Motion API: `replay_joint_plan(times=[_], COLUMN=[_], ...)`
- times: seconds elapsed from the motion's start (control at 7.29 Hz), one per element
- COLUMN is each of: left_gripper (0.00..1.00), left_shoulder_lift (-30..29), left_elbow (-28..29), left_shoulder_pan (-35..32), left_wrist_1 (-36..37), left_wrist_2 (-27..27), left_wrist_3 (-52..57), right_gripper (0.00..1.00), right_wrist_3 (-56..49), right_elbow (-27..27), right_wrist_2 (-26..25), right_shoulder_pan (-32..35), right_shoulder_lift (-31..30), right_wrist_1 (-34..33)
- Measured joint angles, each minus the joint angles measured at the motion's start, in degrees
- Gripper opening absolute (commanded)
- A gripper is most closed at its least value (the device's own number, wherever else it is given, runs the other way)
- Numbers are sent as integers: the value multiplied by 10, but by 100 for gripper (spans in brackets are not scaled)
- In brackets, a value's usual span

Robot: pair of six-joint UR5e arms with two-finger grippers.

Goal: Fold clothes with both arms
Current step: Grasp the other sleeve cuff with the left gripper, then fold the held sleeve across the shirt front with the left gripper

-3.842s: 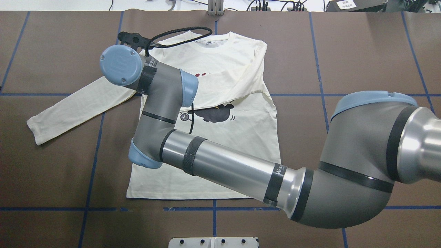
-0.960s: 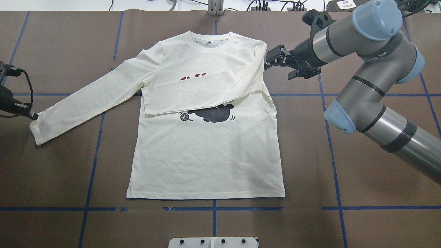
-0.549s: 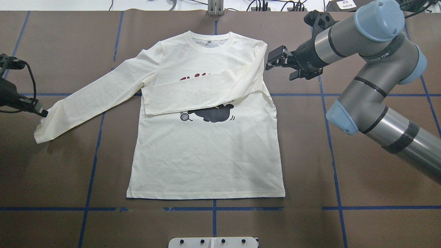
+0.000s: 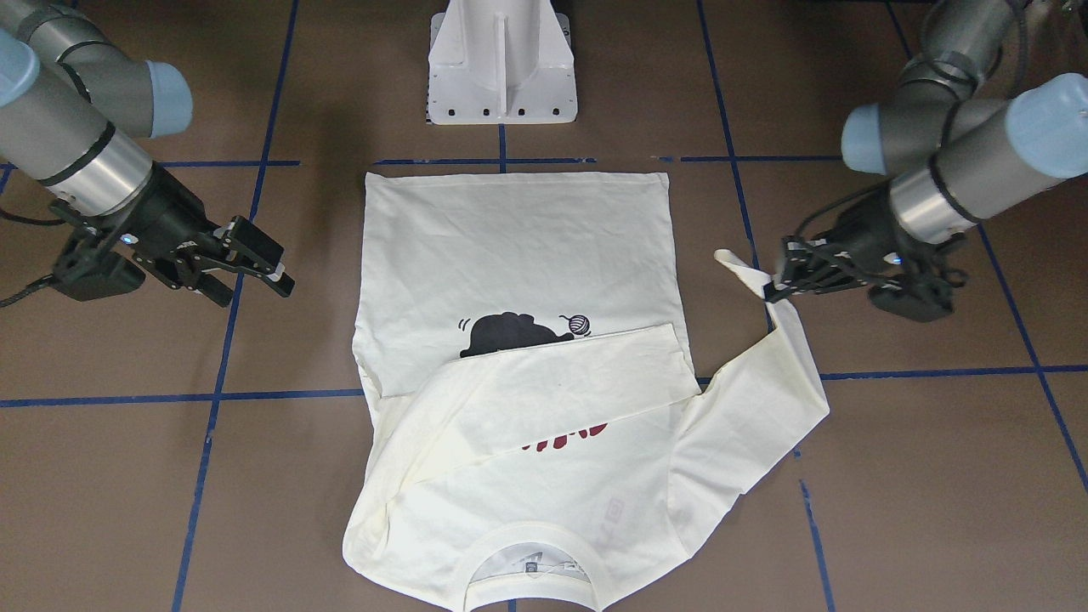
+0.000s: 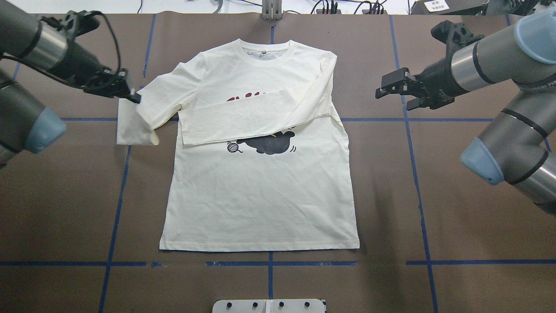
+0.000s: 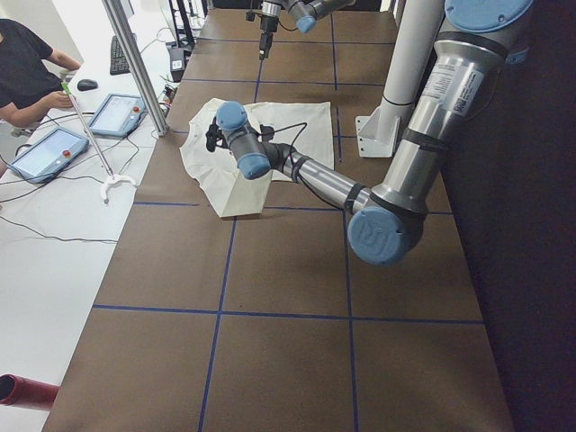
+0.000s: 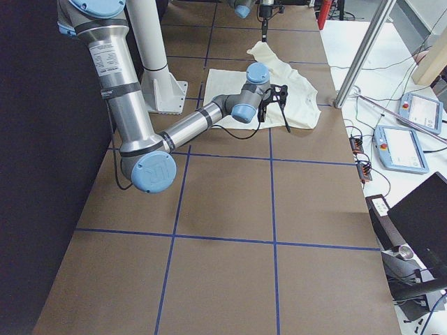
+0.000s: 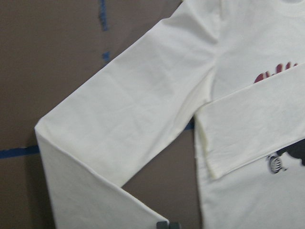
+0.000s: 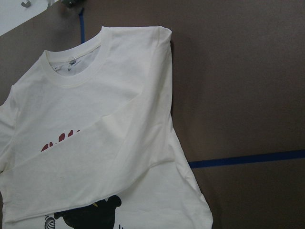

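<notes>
Holding: your left gripper (image 5: 130, 94) is pressed together on the loose sleeve (image 5: 145, 106) near its cuff, and that end is lifted off the worktop (image 5: 434, 195).
Left gripper position: it sits just outside the shirt's body on the robot's left, near shoulder level.
Loose sleeve: it runs out from the shoulder, bends back on itself at a soft crease, and rises to the gripper. The left wrist view shows that crease close up.
Right gripper: your right gripper (image 5: 381, 90) is spread with nothing between its fingers. It hangs over bare worktop, apart from the other shoulder and pointing toward it.
Shirt: the shirt (image 5: 260, 200) lies flat and front up in the middle of the worktop. Its collar points away from the robot and its hem lies toward the white base (image 4: 501, 68).
Folded sleeve: the folded sleeve (image 5: 252, 117) lies slantwise across the chest. It covers most of the red lettering (image 5: 245, 96), and its lower edge touches the top of the black cat (image 5: 271, 144).
Worktop: brown, crossed by blue tape lines (image 5: 456, 262).
</notes>
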Motion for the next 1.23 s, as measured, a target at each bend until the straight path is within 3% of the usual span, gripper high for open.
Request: replay_joint_plan(times=[0.27,0.55,0.82,0.96,1.1,1.23], left_gripper=[0,0,0,13,55,66], left_shoulder_lift=[-178,-343,-396,-403,-406,-408], left_elbow=[99,270,366,388,399,403], left_shoulder_pan=[94,184,236,246,252,257], left_wrist_1=[1,-27,-95,-114,-123,-126], left_wrist_2=[124,261,359,377,389,402], left_wrist_3=[-118,-171,-182,-183,-184,-185], right_gripper=[100,100,100,100,100,100], right_wrist_3=[-44,-62,-65,-64,-64,-63], right_elbow=[14,21,22,22,22,21], right_wrist_2=[35,49,50,50,48,46], right_shoulder_pan=[32,45,46,46,46,45], right_shoulder_lift=[-43,-64,-69,-69,-69,-68], right_wrist_1=[2,3,3,3,3,3])
